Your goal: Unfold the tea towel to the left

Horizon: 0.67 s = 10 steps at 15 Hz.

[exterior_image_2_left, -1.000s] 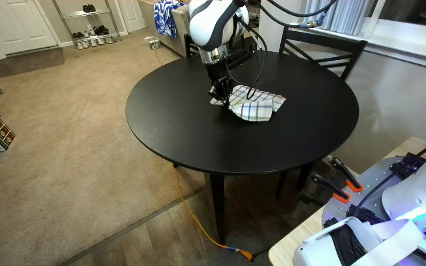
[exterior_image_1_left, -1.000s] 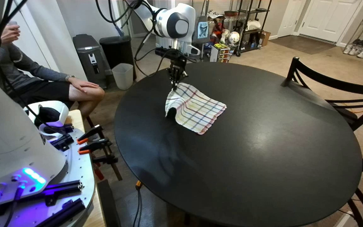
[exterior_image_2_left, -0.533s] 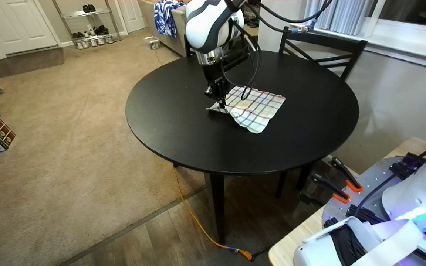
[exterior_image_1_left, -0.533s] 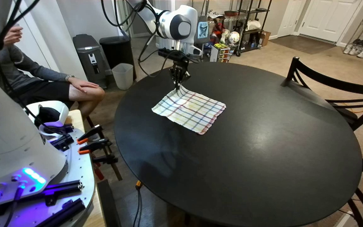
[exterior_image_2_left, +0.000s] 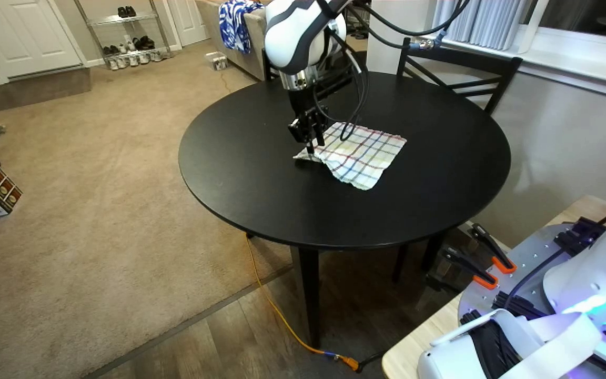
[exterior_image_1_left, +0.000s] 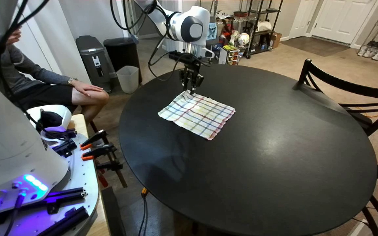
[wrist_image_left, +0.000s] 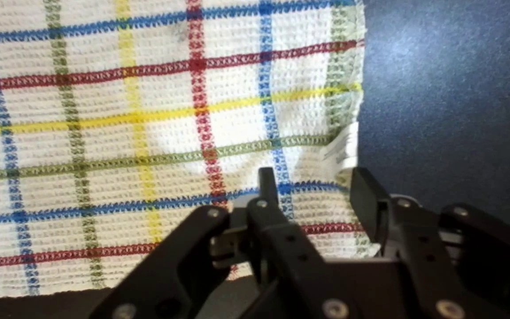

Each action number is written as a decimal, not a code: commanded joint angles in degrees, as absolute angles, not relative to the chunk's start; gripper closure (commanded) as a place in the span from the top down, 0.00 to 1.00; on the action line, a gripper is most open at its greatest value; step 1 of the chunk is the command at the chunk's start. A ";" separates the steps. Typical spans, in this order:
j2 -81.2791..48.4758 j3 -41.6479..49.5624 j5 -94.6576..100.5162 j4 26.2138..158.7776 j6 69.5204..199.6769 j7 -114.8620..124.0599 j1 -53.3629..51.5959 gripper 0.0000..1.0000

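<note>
Carpet [exterior_image_2_left: 98, 210] is spread across much of the room in an exterior view, bordered by wood-look flooring [exterior_image_2_left: 242, 337]. One round black table [exterior_image_1_left: 267, 170] is marked by glare on its smooth top. Two black chairs [exterior_image_1_left: 346, 87] are placed beside it; two dark bins [exterior_image_1_left: 92, 70] and one pale bin [exterior_image_1_left: 128, 80] are grouped near a wall [exterior_image_1_left: 87, 16]. One checked tea towel [exterior_image_1_left: 199, 113] is laid nearly flat on the table, one edge puckered. Over that edge one gripper [wrist_image_left: 313, 186] is positioned, its jaws parted, cloth visible between them; whether it is touched cannot be told. Two orange-tipped clamps [exterior_image_1_left: 94, 139] are seen near the robot's base [exterior_image_1_left: 20, 157].
</note>
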<state>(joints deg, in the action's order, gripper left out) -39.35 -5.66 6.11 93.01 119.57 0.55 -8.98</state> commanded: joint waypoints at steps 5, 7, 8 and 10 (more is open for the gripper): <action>-35.16 -5.99 2.50 92.98 119.71 -2.06 -6.24 0.99; -35.13 -5.95 2.39 92.30 119.51 -2.68 -5.89 1.00; -35.20 -5.93 2.29 92.10 119.51 -2.88 -5.68 1.00; -35.64 -5.75 2.04 91.54 119.62 -3.35 -5.01 1.00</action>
<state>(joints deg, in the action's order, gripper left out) -36.20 -5.63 3.96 91.25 119.59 -0.21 -6.54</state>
